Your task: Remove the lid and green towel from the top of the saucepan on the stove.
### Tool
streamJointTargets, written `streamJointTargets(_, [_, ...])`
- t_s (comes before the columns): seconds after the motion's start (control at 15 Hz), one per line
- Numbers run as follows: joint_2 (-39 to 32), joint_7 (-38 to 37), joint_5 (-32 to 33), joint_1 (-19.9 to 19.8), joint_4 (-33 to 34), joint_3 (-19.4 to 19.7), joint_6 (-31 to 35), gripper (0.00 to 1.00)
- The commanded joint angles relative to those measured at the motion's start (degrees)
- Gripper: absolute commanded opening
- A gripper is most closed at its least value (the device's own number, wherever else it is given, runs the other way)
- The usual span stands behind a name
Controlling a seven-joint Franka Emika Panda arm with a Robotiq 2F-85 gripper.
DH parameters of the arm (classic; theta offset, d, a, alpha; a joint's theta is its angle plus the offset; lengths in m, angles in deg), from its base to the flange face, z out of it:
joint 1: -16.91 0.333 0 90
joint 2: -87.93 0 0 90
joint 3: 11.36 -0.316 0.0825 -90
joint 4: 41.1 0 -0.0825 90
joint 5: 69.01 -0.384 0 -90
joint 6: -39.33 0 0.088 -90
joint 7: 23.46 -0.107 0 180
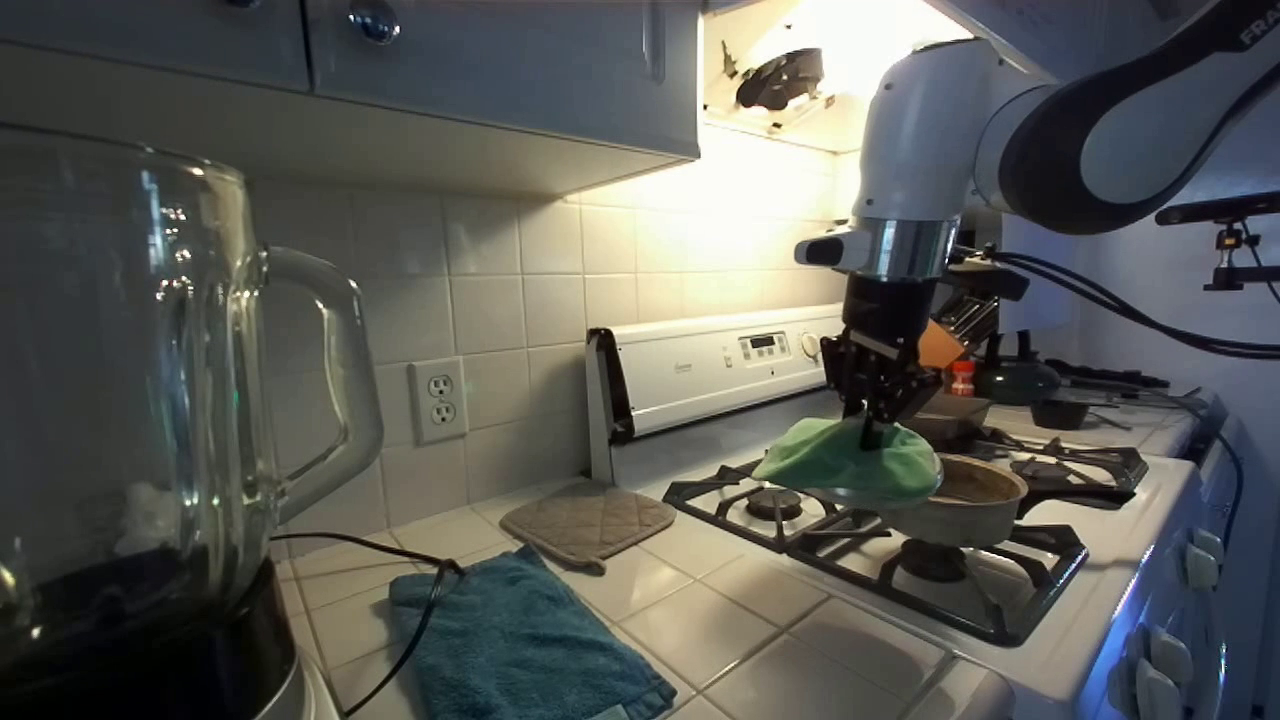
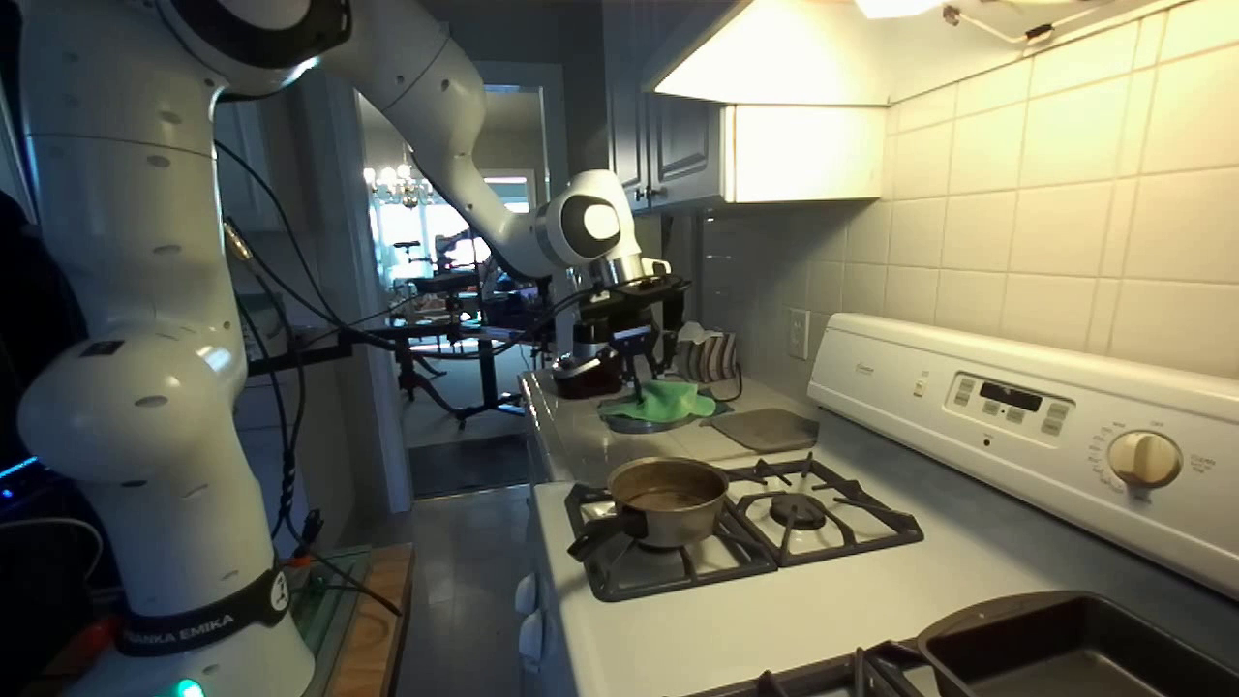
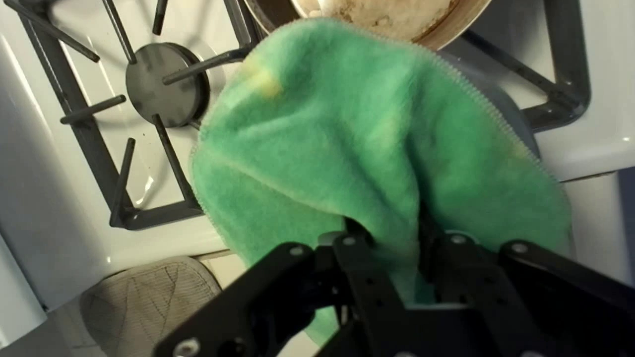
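Observation:
My gripper point(image 1: 868, 432) is shut on a fold of the green towel point(image 1: 815, 455), which also shows in the wrist view point(image 3: 307, 144). The towel is draped over the lid. Only part of the glass rim of the lid point(image 2: 634, 424) shows under it; its knob is hidden. Lid and towel hang together in the air, clear of the saucepan, near where the stove meets the counter. The saucepan point(image 2: 678, 523) stands uncovered on a burner grate, its dark handle point(image 2: 605, 534) sticking out over the stove's front side. The pan's open top shows in the wrist view point(image 3: 387, 20).
A grey quilted pot holder point(image 1: 590, 520) and a folded teal towel point(image 1: 530, 640) lie on the tiled counter. A glass blender point(image 1: 335, 400) stands at its far end with a cord. A dark baking pan point(image 2: 1084, 658) sits on the stove; the control panel point(image 2: 1016, 407) rises behind.

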Motion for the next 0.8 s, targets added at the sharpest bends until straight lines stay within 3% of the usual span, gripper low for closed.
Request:
streamJointTargets(0.0, [-5.0, 3.3, 1.3, 0.9, 5.3, -0.9, -2.3, 0.07])
streamJointTargets(0.73, [-13.3, 9.6, -0.4, 2.5, 10.8, -4.3, -2.8, 0.07])
